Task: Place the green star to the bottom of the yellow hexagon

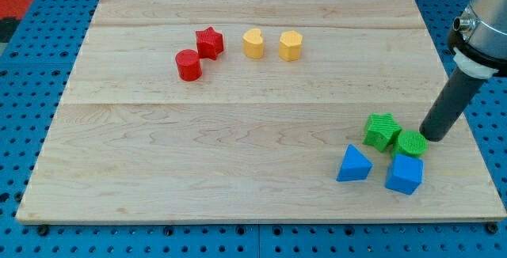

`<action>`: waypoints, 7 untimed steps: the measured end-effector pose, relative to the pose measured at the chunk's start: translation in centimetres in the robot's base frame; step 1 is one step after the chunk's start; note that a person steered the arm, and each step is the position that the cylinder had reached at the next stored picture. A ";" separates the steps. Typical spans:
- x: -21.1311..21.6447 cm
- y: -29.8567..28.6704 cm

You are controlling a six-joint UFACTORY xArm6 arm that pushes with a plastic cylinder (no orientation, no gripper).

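Near the view's right edge, low on the wooden bench, my tip stands just to the right of the green cylinder and seems to touch it or nearly so; the exact contact is hard to make out. The green star lies just left of this cylinder, so the tip is on the far side of the star from the goal, which I judge is a sensible place to begin a push toward the view's upper left. A blue pyramid-like block and a blue cube sit close below the green pair. The yellow hexagon is well apart, near the view's top, beside a yellow heart, with a red star and a red cylinder further left. This arm has no jaws, only a rod, so nothing is held. The rod's upper part is cut off by the frame.
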State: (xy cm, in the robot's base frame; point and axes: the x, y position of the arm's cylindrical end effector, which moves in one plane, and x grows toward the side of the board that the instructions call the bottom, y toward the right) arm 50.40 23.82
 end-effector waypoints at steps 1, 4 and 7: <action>1.7 4.3; -0.4 -12.5; -3.3 -19.1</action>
State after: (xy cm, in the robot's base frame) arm 47.12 4.70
